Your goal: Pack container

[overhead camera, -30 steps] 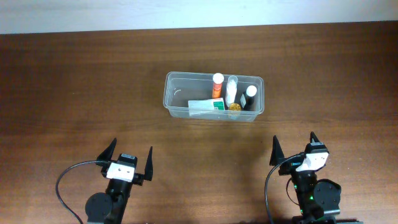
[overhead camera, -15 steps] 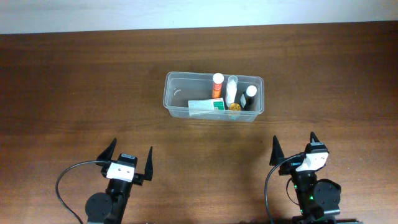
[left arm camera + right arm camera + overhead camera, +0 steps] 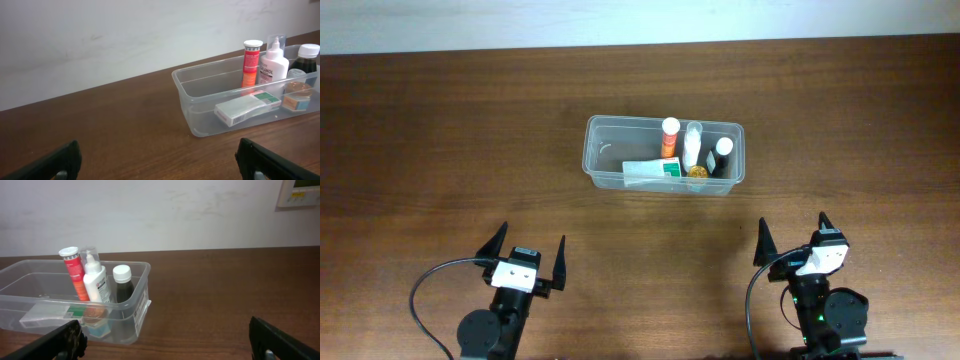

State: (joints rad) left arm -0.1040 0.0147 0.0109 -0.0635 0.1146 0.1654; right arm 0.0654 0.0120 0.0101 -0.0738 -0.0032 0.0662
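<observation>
One clear container [image 3: 608, 150] sits on the brown table [image 3: 440, 130], toward its far middle, well apart from both arms. It holds five things: one orange tube [image 3: 670, 135], one white pump bottle [image 3: 692, 146] and one dark bottle [image 3: 722, 156] standing upright, and one white-and-green box [image 3: 653, 171] lying flat beside one small gold-lidded jar [image 3: 698, 172]. The two claws, left gripper [image 3: 531, 252] and right gripper [image 3: 792, 238], are spread wide and hold nothing.

Dark wooden table [image 3: 440, 130], white wall [image 3: 100, 30], beige wall panel [image 3: 300, 192]
</observation>
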